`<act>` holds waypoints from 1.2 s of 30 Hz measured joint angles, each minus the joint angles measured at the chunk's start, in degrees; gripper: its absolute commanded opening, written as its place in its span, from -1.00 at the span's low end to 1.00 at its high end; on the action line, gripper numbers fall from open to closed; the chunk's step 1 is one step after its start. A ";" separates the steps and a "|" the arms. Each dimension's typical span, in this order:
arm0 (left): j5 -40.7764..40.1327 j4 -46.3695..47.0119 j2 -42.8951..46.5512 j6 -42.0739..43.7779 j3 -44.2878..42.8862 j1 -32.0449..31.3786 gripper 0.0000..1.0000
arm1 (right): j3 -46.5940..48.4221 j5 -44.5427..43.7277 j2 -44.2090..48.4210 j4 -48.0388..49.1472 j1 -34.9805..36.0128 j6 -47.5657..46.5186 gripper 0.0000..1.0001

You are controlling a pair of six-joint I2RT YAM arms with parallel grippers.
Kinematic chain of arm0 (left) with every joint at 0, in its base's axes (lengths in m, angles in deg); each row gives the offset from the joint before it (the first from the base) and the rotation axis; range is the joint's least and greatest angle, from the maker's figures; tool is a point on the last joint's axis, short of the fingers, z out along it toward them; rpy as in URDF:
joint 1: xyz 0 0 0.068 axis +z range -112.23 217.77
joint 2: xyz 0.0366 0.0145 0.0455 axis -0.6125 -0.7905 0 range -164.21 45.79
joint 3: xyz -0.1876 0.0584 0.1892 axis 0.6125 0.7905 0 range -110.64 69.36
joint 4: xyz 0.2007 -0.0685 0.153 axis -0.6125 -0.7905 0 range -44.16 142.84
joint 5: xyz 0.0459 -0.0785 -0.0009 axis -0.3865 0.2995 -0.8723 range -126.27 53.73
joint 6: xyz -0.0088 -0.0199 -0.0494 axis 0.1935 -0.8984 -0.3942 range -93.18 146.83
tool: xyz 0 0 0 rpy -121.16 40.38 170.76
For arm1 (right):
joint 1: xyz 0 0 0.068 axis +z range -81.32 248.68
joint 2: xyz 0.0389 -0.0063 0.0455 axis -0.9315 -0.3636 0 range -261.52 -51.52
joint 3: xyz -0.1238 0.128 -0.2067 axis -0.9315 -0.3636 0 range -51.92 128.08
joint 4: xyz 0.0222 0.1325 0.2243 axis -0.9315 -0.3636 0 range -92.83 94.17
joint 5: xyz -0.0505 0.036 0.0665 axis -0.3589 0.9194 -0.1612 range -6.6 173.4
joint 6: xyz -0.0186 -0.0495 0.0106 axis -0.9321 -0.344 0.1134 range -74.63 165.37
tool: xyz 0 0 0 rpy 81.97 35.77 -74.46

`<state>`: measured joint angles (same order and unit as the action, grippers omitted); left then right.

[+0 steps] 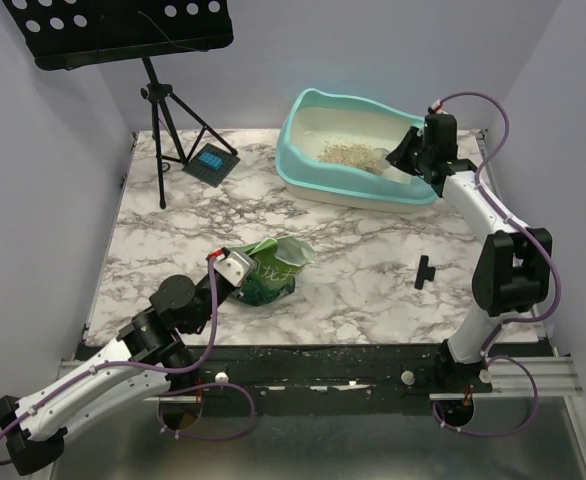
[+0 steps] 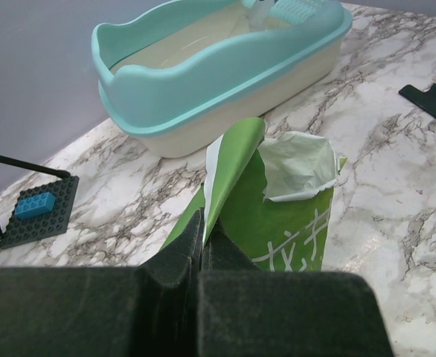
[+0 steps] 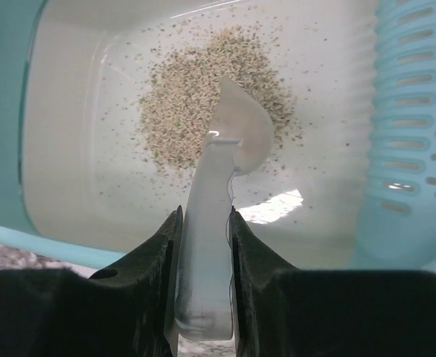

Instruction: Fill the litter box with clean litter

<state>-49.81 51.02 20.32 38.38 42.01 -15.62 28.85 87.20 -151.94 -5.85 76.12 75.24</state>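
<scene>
The turquoise litter box (image 1: 303, 175) (image 2: 166, 82) (image 3: 2, 111) stands at the back right of the marble table. A loose pile of beige clean litter (image 1: 351, 154) (image 3: 181, 104) lies on its off-white floor. My right gripper (image 1: 413, 155) (image 3: 204, 223) hangs over the box's right end, shut on the handle of a clear plastic scoop (image 3: 218, 171) whose bowl is over the pile. A green foil bag (image 1: 268, 270) (image 2: 285, 216) is held upright, open-mouthed, near the table's middle. My left gripper (image 1: 235, 268) (image 2: 202, 223) is shut on a flap of that bag.
A slotted turquoise step is part of the box's right end. A black clip (image 1: 423, 271) (image 2: 428, 100) lies on the table right of the bag. A black tripod stand (image 1: 163, 110) and a dark baseplate with a blue brick (image 1: 211, 162) (image 2: 38, 208) sit at the back left.
</scene>
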 measured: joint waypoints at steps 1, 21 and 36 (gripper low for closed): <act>0.00 -0.02 0.04 -0.09 0.00 0.00 -1.00 | 0.81 -0.42 0.02 -1.73 0.00 -2.14 -0.99; 0.02 -0.98 0.83 -1.09 -0.17 0.00 -1.00 | 2.16 -2.10 7.56 -19.63 1.07 -20.06 -0.99; 0.02 -2.93 3.54 -1.57 -0.17 0.00 -1.00 | -2.32 11.85 12.76 -26.56 10.69 -20.35 -0.99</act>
<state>-49.79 48.09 23.86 36.80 41.84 -15.62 26.53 99.04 -139.18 -32.41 86.81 54.89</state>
